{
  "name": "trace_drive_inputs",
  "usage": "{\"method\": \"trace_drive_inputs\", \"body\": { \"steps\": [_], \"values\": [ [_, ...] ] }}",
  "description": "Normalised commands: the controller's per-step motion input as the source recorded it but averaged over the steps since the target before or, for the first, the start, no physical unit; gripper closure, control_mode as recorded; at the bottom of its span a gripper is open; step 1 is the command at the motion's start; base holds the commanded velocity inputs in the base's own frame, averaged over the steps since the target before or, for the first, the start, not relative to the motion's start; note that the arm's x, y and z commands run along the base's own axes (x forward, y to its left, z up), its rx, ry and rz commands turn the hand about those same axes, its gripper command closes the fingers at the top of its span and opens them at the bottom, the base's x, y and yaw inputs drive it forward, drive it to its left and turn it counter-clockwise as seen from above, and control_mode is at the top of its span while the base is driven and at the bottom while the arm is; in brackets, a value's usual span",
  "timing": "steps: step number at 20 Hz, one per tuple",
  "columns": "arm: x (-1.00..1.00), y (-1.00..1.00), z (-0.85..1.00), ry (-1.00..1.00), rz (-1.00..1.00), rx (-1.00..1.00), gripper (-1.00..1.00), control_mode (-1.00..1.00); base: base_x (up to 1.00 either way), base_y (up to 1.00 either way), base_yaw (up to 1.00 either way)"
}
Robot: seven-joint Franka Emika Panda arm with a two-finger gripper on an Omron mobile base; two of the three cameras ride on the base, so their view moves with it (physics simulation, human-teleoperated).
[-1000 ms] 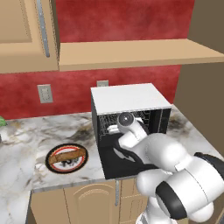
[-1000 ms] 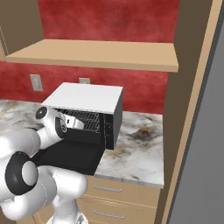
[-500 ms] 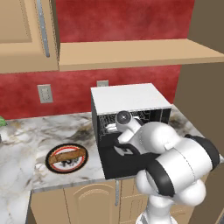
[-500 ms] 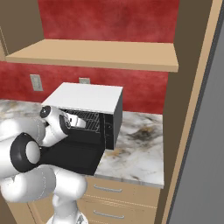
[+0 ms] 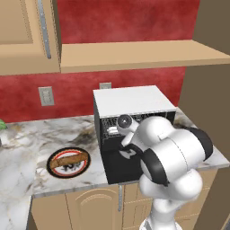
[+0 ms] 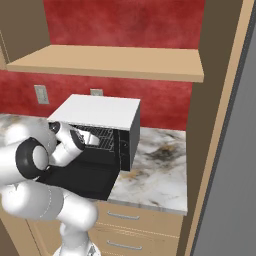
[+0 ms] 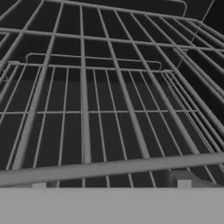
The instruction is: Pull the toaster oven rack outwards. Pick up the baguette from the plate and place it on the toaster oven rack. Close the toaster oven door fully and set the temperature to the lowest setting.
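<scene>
The toaster oven [image 5: 128, 96] stands on the counter with its door [image 5: 117, 170] dropped flat towards me. My gripper [image 7: 111, 186] is open and reaches into the cavity. Its fingertips [image 7: 183, 184] stand wide apart just below the front bar of the toaster oven rack [image 7: 109, 109], with nothing between them. From the right, the hand and gripper [image 6: 95, 140] sit at the oven [image 6: 97, 110] mouth, above the open door [image 6: 85, 180] and against the rack [image 6: 106, 136]. The baguette [image 5: 67, 159] lies on the plate [image 5: 69, 175], left of the oven.
A wooden shelf [image 5: 134, 54] hangs above the oven, with a wall cabinet [image 5: 22, 36] to its left. A tall panel [image 6: 220, 125] closes off the counter [image 6: 155, 170] on the right. My bulky elbow [image 5: 175, 152] stands in front of the oven's right side.
My elbow has swung up and closer in front of the oven. The hand stays at the oven mouth by the rack, jaws still open.
</scene>
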Motion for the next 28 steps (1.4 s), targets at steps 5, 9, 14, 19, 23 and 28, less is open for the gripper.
{"method": "trace_drive_inputs", "body": {
  "steps": [5, 9, 14, 19, 23, 28],
  "values": [
    [0.11, 0.04, -0.21, -0.01, -0.01, 0.0, -1.0, -1.0, 0.0, 0.0, 0.0],
    [0.1, 0.0, -0.18, -0.02, -0.01, 0.0, -1.0, -1.0, 0.0, 0.0, 0.0],
    [0.04, 0.07, -0.29, -0.04, -0.01, -0.04, -1.0, -1.0, 0.0, 0.0, 0.0],
    [0.0, 0.17, -0.58, 0.07, -0.02, -0.01, -1.0, -1.0, 0.0, 0.0, 0.0],
    [-0.29, 0.23, -0.57, 0.21, 0.0, 0.14, -1.0, -1.0, 0.0, 0.0, 0.0],
    [-0.59, 0.27, -0.45, 0.24, 0.0, 0.21, -1.0, -1.0, 0.0, 0.0, 0.0]
  ]
}}
